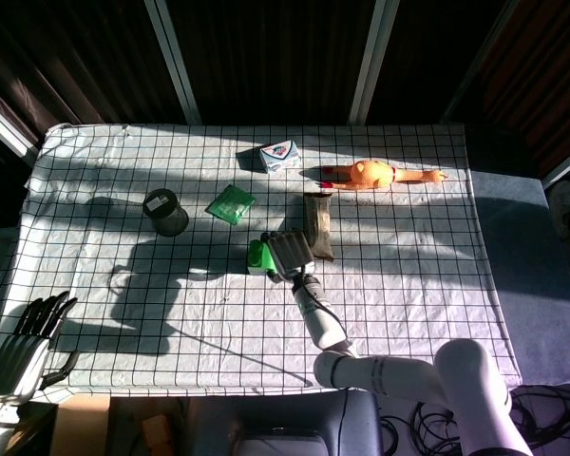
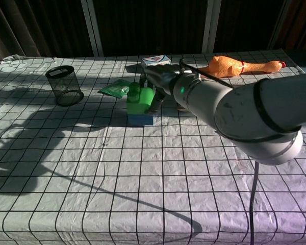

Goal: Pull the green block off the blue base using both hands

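1. Two hands were called for, yet only the right hand (image 1: pixel 290 252) was at the green block (image 2: pixel 141 100); its fingers lay closed against the block's right side, apparently gripping it, though the chest view hid the contact.
2. Green block sat on the blue base (image 2: pixel 141 119) near the middle of the table (image 1: pixel 408 285), seemingly level and upright, the base resting on the cloth.
3. Left hand (image 1: pixel 24 337) hung at the table's near left corner, well apart from the block, fingers apart and holding nothing.
4. Risk, as I judged it: with nothing pinning the base, any pull would likely drag or lift both pieces together instead of separating them.
5. Sideways pressure could topple the stack toward the green packet (image 1: pixel 230 203) or slide it over the cloth.
6. Behind the hand lay a dark bar (image 1: pixel 317 226); a jerk backward could knock it. The mesh cup (image 1: pixel 165 211), box (image 1: pixel 279 155) and rubber chicken (image 1: pixel 380 175) stood further off.
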`<state>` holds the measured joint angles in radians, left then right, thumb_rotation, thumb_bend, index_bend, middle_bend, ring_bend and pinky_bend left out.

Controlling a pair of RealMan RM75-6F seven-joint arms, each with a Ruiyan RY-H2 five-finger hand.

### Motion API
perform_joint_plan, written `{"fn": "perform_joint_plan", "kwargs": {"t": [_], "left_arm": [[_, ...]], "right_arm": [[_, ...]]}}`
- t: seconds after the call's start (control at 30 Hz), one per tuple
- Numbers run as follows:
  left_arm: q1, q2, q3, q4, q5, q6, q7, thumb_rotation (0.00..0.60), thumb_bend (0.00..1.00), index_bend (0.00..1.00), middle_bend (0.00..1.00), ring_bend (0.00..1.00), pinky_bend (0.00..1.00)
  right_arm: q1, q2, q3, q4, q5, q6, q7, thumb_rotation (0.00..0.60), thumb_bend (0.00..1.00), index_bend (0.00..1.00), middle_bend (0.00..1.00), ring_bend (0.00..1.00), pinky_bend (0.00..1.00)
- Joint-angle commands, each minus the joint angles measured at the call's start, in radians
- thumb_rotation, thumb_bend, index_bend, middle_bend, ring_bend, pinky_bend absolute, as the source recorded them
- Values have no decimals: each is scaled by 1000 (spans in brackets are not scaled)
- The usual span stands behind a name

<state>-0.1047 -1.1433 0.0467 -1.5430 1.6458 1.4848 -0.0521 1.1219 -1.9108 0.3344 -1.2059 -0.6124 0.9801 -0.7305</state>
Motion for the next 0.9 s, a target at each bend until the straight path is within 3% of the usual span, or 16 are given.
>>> {"fn": "perform_joint_plan", "kwargs": {"t": [0.03, 0.2, 0.37, 0.53, 0.7, 0.9], "left_arm": [[-8, 4, 3, 3, 7, -10, -20, 600, 375, 0, 0, 0, 9], [-41, 5, 14, 33, 53, -26, -149, 600, 374, 0, 0, 0, 9], [-105, -49, 23, 152, 146, -1, -449, 600, 346, 0, 0, 0, 12], [-165, -186, 14, 300, 182, 52, -796, 600, 328, 0, 0, 0, 13], [-242, -267, 23, 336, 176, 17, -1129, 600, 324, 0, 0, 0, 9], [-303, -332, 8, 324, 146, -29, -1255, 600, 317, 0, 0, 0, 8]], "right_arm": [[-30, 39, -39, -64, -103, 29, 35, 600, 267, 776, 559, 405, 305], [-88, 137, -72, -223, -231, 58, 114, 600, 271, 823, 593, 431, 319], [-158, 290, -88, -431, -297, 59, 195, 600, 274, 839, 605, 440, 327], [-202, 422, -89, -587, -326, 48, 250, 600, 279, 849, 614, 446, 327], [-207, 490, -50, -703, -282, 2, 330, 600, 280, 855, 616, 447, 327], [-182, 490, -28, -764, -256, -17, 358, 600, 281, 855, 617, 447, 326]]}}
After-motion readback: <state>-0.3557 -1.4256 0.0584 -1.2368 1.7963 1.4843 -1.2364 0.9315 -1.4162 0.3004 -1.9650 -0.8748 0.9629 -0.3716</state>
